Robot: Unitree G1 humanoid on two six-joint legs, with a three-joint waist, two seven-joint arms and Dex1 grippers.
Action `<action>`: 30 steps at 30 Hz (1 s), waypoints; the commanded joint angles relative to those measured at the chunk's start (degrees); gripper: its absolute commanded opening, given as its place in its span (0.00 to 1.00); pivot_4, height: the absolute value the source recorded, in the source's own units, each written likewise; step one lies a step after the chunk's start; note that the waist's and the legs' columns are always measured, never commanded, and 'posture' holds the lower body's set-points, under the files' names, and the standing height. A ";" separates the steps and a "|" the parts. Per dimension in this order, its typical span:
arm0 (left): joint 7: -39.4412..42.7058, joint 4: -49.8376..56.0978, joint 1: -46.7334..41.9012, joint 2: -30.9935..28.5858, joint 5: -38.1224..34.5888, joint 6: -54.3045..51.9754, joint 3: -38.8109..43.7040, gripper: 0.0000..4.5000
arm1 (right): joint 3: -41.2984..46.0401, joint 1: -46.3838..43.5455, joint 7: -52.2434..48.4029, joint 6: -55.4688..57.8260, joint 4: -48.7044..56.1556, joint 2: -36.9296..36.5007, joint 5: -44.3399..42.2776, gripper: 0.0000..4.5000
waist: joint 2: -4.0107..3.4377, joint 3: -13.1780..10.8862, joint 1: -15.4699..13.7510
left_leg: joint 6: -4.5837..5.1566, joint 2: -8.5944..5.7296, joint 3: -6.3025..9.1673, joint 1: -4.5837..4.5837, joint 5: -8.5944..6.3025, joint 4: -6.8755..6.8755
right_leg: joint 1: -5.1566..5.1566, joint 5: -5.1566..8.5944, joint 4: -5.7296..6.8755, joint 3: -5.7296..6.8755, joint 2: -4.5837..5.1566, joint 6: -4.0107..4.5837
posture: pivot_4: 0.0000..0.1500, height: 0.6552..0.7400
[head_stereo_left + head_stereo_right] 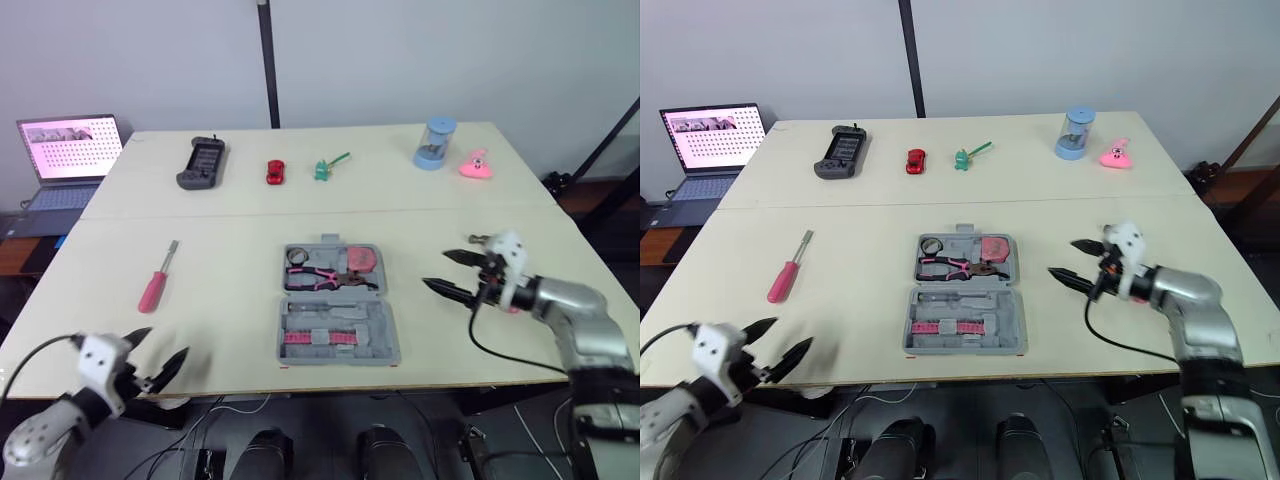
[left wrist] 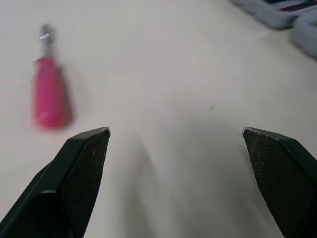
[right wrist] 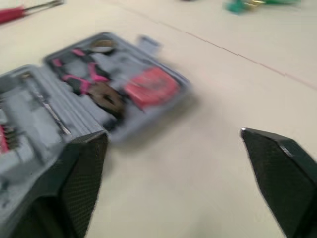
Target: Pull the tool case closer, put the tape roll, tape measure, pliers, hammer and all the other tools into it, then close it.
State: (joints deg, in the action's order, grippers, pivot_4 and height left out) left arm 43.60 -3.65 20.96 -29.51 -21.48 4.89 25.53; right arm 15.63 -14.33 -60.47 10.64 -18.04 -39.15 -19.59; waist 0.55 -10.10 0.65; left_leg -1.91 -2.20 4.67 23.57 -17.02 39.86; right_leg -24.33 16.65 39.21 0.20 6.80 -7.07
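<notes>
Grey tool case [image 1: 338,318] near table edge [image 1: 450,362], screwdriver [image 1: 156,283] well apart

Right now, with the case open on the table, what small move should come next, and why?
Probably the left pincer should reach forward to the pink screwdriver. It lies loose on the table, left of the open case, while the pliers and tape measure already sit inside. The left pincer is open, empty and the nearer one to it.
</notes>
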 commanded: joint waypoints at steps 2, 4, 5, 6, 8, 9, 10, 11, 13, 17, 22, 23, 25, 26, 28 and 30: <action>-0.67 -4.22 0.53 0.09 -2.54 4.95 6.46 1.00 | 8.20 7.10 3.96 -2.53 4.60 -0.68 -3.19 0.99 | 0.00 0.00 -0.11 | 0.01 -0.03 -0.02 0.00 0.00 0.03 | 0.03 0.00 -0.02 -0.02 0.04 0.01 | 1.00 0.24; -1.13 -6.98 -0.08 0.09 -3.74 5.34 8.56 1.00 | 11.96 11.91 5.94 -4.00 4.12 -0.19 -3.81 0.99 | -0.02 0.02 -0.42 | 0.01 -0.05 -0.02 0.00 0.00 0.10 | 0.08 0.10 -0.02 -0.02 0.06 0.18 | 1.00 0.24; -1.10 -8.30 -0.42 -0.04 -4.13 5.49 9.30 1.00 | 13.60 14.26 6.90 -5.06 3.29 0.04 -3.77 0.99 | -0.02 0.03 -0.58 | 0.01 -0.05 0.01 0.00 0.00 0.12 | 0.13 0.10 -0.02 -0.01 0.06 0.19 | 1.00 0.24; -1.01 -9.17 -0.64 -0.20 -4.38 5.55 9.69 1.00 | 14.75 15.94 7.67 -5.73 2.68 0.28 -3.87 0.99 | 0.00 0.04 -0.80 | 0.01 -0.05 0.00 -0.01 -0.01 0.12 | 0.13 0.10 -0.03 -0.01 0.06 0.19 | 1.00 0.24; -0.44 -10.26 -1.04 -0.51 -4.39 5.89 9.83 1.00 | 15.55 18.14 8.30 -7.61 1.61 0.47 -3.47 0.99 | 0.00 0.04 -0.90 | 0.05 -0.05 -0.03 -0.01 -0.03 0.12 | 0.13 0.10 -0.05 -0.01 0.06 0.18 | 1.00 0.24; -0.14 -10.54 -1.14 -0.66 -4.30 6.03 9.80 1.00 | 15.68 18.61 8.55 -7.76 1.63 0.64 -3.74 0.99 | 0.00 0.04 -0.86 | 0.06 -0.05 -0.05 -0.01 -0.04 0.12 | 0.12 0.10 -0.05 -0.02 0.05 0.18 | 1.00 0.24; 0.14 -10.73 -1.36 -0.80 -4.37 6.02 9.74 1.00 | 15.78 18.75 9.15 -7.63 2.00 0.88 -4.06 0.99 | -0.01 0.05 -0.64 | 0.06 -0.05 -0.05 -0.01 -0.04 0.12 | 0.12 0.10 -0.05 -0.02 0.05 0.18 | 1.00 0.24; 0.52 -10.93 -1.67 -0.97 -4.45 5.92 9.55 1.00 | 15.31 18.92 9.32 -7.09 3.06 1.03 -4.30 0.99 | -0.01 0.05 -0.44 | 0.06 -0.02 -0.07 -0.03 -0.04 0.12 | 0.12 0.10 -0.04 -0.04 0.02 0.19 | 1.00 0.24; 1.34 -11.33 -2.05 -1.38 -3.97 6.01 8.89 1.00 | 14.20 19.20 9.18 -6.40 4.94 1.13 -4.44 0.99 | -0.04 0.07 -0.10 | 0.06 0.01 -0.05 -0.04 -0.04 0.12 | 0.12 0.10 -0.03 -0.03 0.01 0.19 | 1.00 0.24; 3.51 -10.79 -4.30 -2.77 -3.09 5.07 6.31 1.00 | 13.59 19.25 10.86 -4.62 9.07 1.79 -5.24 0.99 | -0.04 0.07 -0.03 | 0.06 0.00 -0.03 -0.04 -0.04 0.11 | 0.12 0.08 -0.02 -0.03 0.01 0.14 | 1.00 0.24; 5.97 -8.26 -8.50 -5.09 -3.26 2.18 2.77 1.00 | 13.18 21.99 13.08 -1.73 16.92 3.22 -6.70 0.99 | -0.04 0.08 -0.41 | 0.06 -0.04 0.00 -0.04 -0.04 0.12 | 0.14 0.02 -0.03 -0.03 0.03 0.03 | 1.00 0.24; 7.42 -6.18 -10.13 -5.87 -4.66 -1.03 1.05 1.00 | 13.17 22.85 14.80 -0.83 19.49 3.84 -6.62 0.99 | -0.04 0.08 -0.45 | 0.06 -0.03 0.01 -0.04 -0.04 0.12 | 0.15 0.02 -0.02 -0.02 0.02 0.03 | 1.00 0.24; 10.52 -2.76 -14.17 -8.01 -5.67 -5.91 -3.02 1.00 | 13.36 24.95 18.11 1.64 25.03 5.53 -7.39 0.99 | -0.04 0.08 -1.15 | 0.06 -0.03 0.02 -0.04 -0.03 0.12 | 0.15 0.01 -0.02 -0.02 0.02 0.02 | 1.00 0.24; 11.72 -1.27 -16.25 -8.90 -6.43 -8.33 -4.58 1.00 | 13.50 26.00 19.68 2.97 27.33 6.30 -7.65 0.99 | -0.04 0.09 -1.30 | 0.05 -0.03 0.04 -0.04 -0.03 0.13 | 0.15 0.01 0.00 -0.01 0.01 0.03 | 1.00 0.24; 13.90 1.30 -20.20 -10.65 -7.11 -12.03 -7.57 1.00 | 13.96 28.11 22.52 4.70 30.98 7.63 -7.46 0.99 | -0.07 0.09 -1.44 | 0.04 -0.04 0.04 -0.04 -0.02 0.15 | 0.17 0.01 0.00 -0.01 0.01 0.04 | 1.00 0.24; 16.67 3.64 -24.50 -12.54 -6.23 -14.30 -11.61 1.00 | 14.77 30.61 24.60 6.82 34.63 9.27 -9.10 0.99 | -0.07 0.10 -1.30 | 0.04 -0.06 0.01 -0.04 -0.02 0.15 | 0.16 0.00 0.00 -0.03 0.01 0.01 | 1.00 0.24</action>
State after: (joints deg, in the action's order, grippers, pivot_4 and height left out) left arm 57.95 -3.00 -2.34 -40.64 -27.22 -7.89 15.87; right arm 28.64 15.19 -37.67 16.37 13.09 -30.75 -26.77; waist 0.48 -10.00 -0.65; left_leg -1.87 -2.26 4.68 23.53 -17.05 40.00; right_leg -24.17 16.64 39.21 0.17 6.81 -7.07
